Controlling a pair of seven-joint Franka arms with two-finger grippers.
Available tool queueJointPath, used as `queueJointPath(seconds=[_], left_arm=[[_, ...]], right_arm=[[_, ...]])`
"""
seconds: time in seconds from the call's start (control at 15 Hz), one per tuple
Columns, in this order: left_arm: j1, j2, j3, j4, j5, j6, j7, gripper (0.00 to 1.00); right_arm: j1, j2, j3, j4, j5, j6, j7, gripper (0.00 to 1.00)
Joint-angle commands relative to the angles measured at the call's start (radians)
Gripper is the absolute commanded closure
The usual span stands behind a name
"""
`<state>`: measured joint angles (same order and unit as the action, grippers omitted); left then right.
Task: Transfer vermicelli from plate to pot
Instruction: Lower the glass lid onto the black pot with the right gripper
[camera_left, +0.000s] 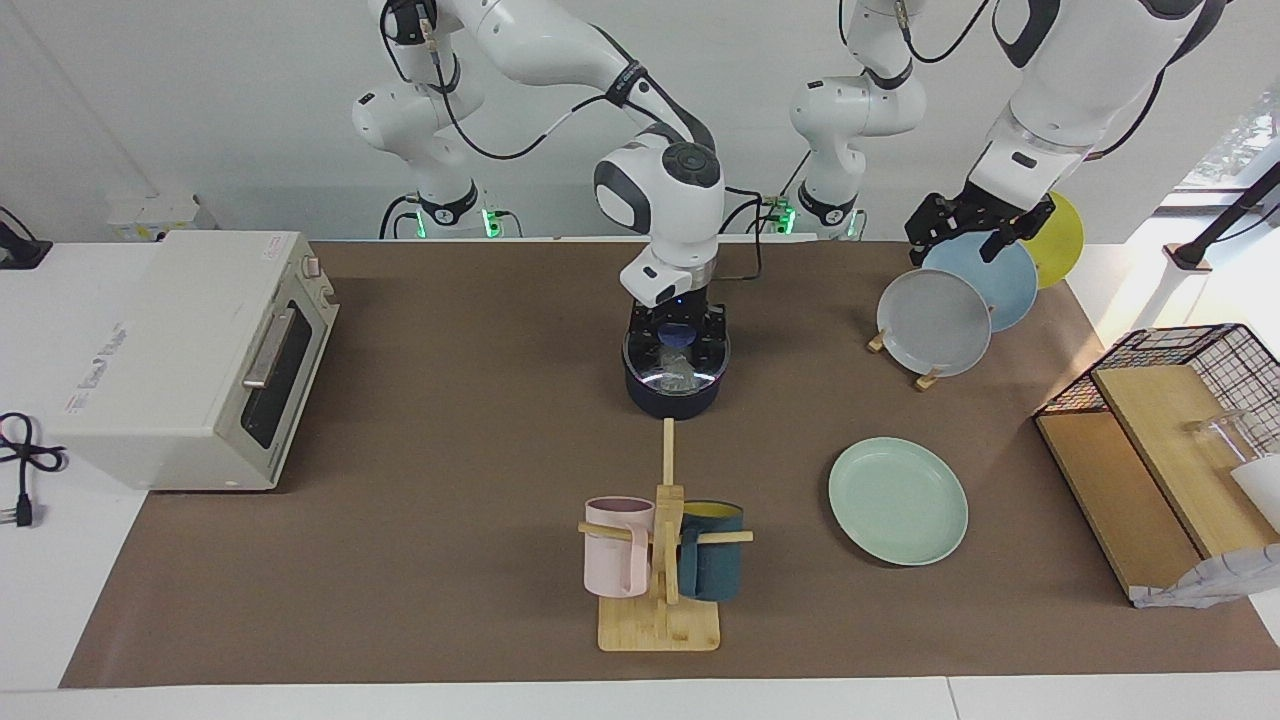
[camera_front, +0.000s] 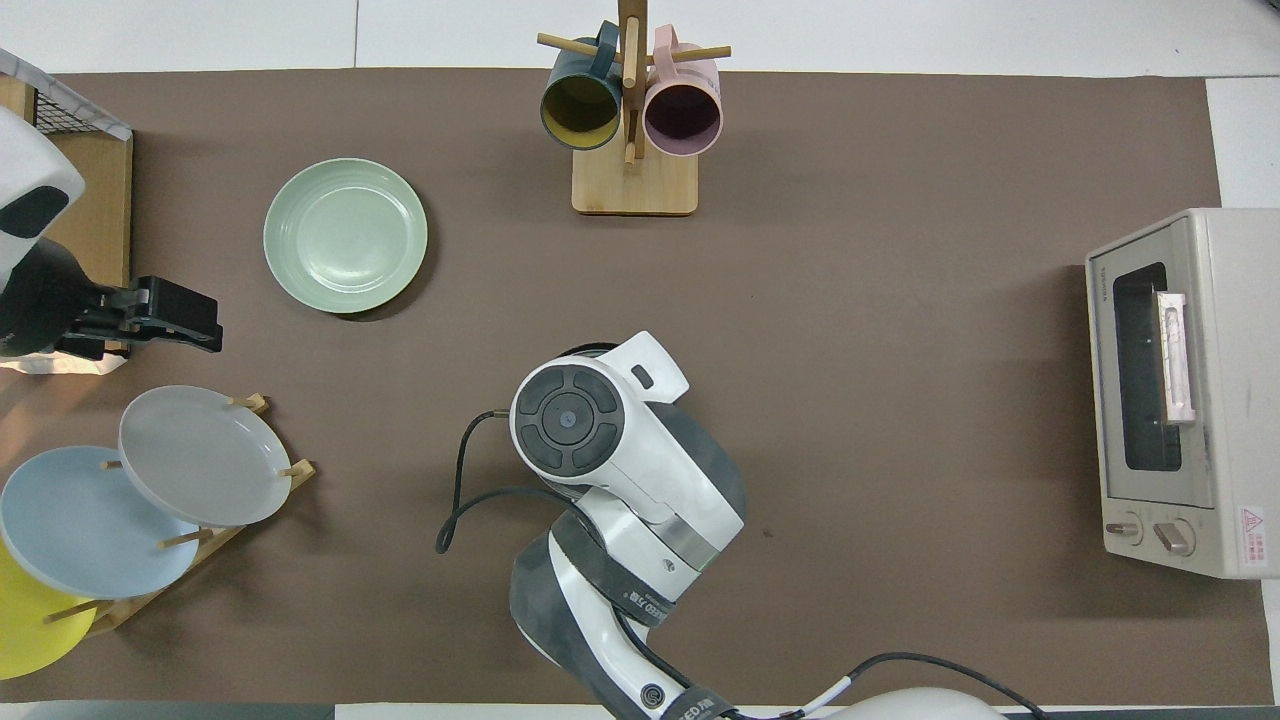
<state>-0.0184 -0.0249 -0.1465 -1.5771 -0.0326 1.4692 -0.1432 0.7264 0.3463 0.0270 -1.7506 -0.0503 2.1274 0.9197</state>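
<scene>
The dark navy pot (camera_left: 672, 398) stands mid-table. A clear glass lid covers it, and no vermicelli shows. My right gripper (camera_left: 678, 338) hangs just over the pot's mouth with its fingers (camera_left: 641, 333) half open and nothing held between them. A blue part, perhaps the pot's handle, shows between the fingers. In the overhead view the right arm (camera_front: 590, 430) covers the pot, apart from a sliver of rim (camera_front: 585, 350). The pale green plate (camera_left: 897, 500) (camera_front: 345, 235) is bare. My left gripper (camera_left: 975, 228) (camera_front: 175, 318) waits in the air over the plate rack.
A plate rack (camera_left: 945, 310) with grey, blue and yellow plates stands at the left arm's end. A mug tree (camera_left: 660, 570) holds a pink and a dark teal mug. A toaster oven (camera_left: 190, 355) and a wire-and-wood shelf (camera_left: 1160, 430) stand at the table's two ends.
</scene>
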Motion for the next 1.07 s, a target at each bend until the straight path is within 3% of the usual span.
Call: queueJointPath(seconds=[0.0,0.33,0.4,0.47,0.53,0.6,1.0], left_arm=[[0.014,-0.007,-0.015,0.005,-0.006,-0.015,-0.01,0.0],[-0.021,-0.004,0.017,0.005,-0.004,-0.015,-0.013,0.0],[-0.025,-0.006,0.022,0.005,-0.004,-0.015,-0.013,0.0],[-0.023,-0.006,0.022,0.005,-0.004,-0.013,-0.012,0.0],[-0.021,-0.006,0.021,0.005,-0.004,-0.013,-0.01,0.0],[-0.021,-0.006,0.021,0.005,-0.004,-0.015,-0.01,0.0],[-0.011,-0.01,0.021,0.003,-0.004,-0.013,-0.01,0.0]], right_arm=[[-0.007,0.007,0.007,-0.01,-0.054,0.003,0.007,0.55],[-0.004,0.005,0.008,-0.01,-0.075,0.008,0.007,0.55],[-0.004,0.007,0.008,-0.012,-0.075,0.008,0.008,0.51],[-0.004,0.007,0.008,-0.012,-0.075,0.006,0.01,0.37],[-0.005,0.005,0.008,-0.01,-0.074,0.003,0.01,0.12],[-0.008,0.005,0.007,-0.009,-0.074,0.002,0.008,0.0],[-0.07,-0.032,0.004,0.051,-0.074,-0.076,-0.05,0.0]])
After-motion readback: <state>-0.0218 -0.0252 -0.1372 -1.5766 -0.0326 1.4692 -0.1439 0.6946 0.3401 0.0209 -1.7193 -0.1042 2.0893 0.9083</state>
